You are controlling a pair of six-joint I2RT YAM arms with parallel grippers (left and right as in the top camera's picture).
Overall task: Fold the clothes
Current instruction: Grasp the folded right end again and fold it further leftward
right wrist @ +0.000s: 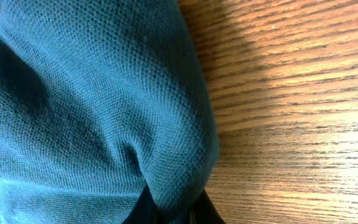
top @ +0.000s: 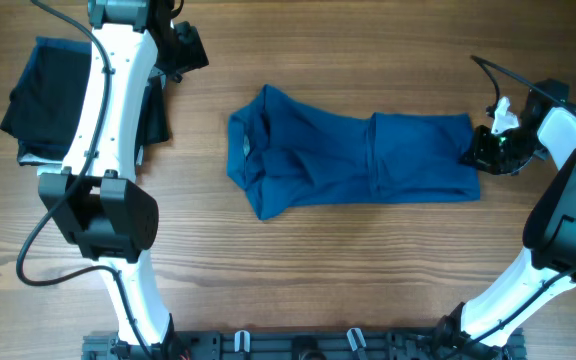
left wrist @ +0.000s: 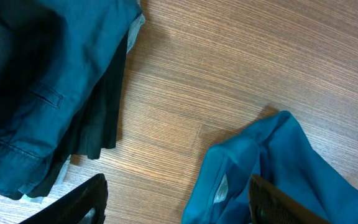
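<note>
Over the table, overhead view: your T-shirt [top: 353, 160] lies mid-table [top: 368, 270] as a long band, collar end to the left, hem end to the right. Your right gripper [top: 480, 150] sits at the hem end, touching the cloth. Your left gripper [top: 190, 52] is up at the top left, well apart from the shirt and just beside the dark folded garments [top: 43, 95]. You can't read its jaws from this view.

Left wrist view: left gripper [left wrist: 179, 205] stands wide, fingers [left wrist: 86, 202] far apart along the bottom edge. The T-shirt [left wrist: 278, 155] lies low right, collar end toward the camera, running behind the right-hand finger. The label [left wrist: 221, 186] shows inside the collar. The dark folded garments [left wrist: 36, 81] fill the upper left, with bare wood between them and the shirt.

Right wrist view: the T-shirt [right wrist: 86, 106] fills the left side as blue knit. It gathers to a pinch at the bottom edge, where your right gripper [right wrist: 169, 214] is clamped on it. Wood shows to the right.
</note>
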